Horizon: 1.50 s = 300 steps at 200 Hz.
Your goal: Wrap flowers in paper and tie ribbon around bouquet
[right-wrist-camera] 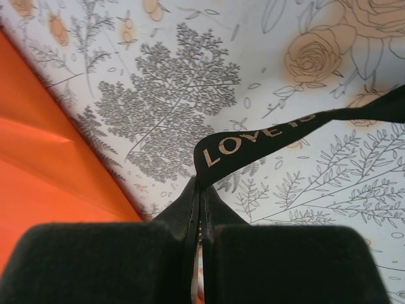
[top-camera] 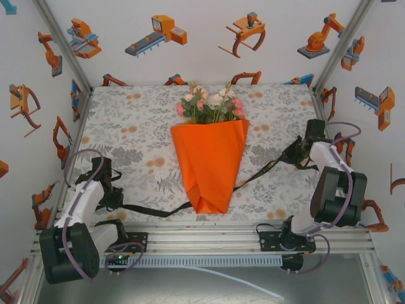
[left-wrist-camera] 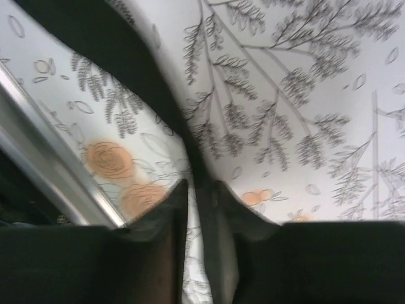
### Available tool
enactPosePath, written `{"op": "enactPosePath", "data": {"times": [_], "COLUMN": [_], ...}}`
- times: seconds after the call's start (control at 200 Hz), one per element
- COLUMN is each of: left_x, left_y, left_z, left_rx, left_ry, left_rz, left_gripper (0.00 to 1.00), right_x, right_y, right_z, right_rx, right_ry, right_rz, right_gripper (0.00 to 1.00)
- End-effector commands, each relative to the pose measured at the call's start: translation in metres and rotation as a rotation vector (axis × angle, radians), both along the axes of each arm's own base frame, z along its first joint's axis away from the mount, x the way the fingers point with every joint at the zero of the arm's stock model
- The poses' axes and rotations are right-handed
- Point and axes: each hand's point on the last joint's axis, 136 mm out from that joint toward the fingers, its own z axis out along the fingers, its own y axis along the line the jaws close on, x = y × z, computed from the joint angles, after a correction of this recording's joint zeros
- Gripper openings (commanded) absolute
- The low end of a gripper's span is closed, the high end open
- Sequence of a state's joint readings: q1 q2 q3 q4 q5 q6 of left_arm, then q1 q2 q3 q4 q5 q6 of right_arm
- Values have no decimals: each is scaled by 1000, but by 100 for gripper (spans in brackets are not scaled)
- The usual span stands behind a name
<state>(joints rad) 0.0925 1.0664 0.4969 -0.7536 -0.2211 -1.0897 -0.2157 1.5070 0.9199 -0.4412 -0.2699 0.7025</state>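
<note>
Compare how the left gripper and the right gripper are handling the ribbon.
The left gripper is closing on the ribbon by the metal rail at the table's near edge; the right gripper pinches it beside the orange paper. A sliver of tablecloth shows between the left gripper's fingers; the right gripper's fingers press flat together. Gold lettering shows at the right gripper, plain black at the left. Both are at the same ribbon.

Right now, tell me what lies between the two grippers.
In the top view, the ribbon stretches from the left gripper to the right gripper, its middle hidden at the bouquet.
</note>
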Motion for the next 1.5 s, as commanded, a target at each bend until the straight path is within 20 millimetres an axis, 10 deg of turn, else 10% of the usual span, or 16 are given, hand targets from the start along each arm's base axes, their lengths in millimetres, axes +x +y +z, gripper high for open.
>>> {"op": "enactPosePath", "data": {"times": [0.0,0.42,0.771,0.946,1.231,1.287,1.497], "left_x": [48,223,218,185,148,141,127], "left_y": [-9,-9,-56,-84,-139,-145,-156], "left_z": [-11,47,77,101,122,121,124], "left_rx": [-76,-116,-169,-139,-128,-127,-121], "left_ry": [-135,-307,-390,-446,-542,-537,-564], "left_rz": [-51,-209,-320,-420,-618,-639,-663], "left_gripper": [0,0,0,0,0,0,0], "right_x": [19,93,51,29,-4,-8,-2], "right_y": [2,-1,53,148,409,449,481], "right_z": [19,45,80,121,152,145,193], "right_rx": [22,63,63,48,180,201,180], "right_ry": [-64,-178,-223,-296,-425,-404,-438], "right_rz": [22,-21,127,438,1067,1158,1267], "right_gripper": [0,0,0,0,0,18,68]}}
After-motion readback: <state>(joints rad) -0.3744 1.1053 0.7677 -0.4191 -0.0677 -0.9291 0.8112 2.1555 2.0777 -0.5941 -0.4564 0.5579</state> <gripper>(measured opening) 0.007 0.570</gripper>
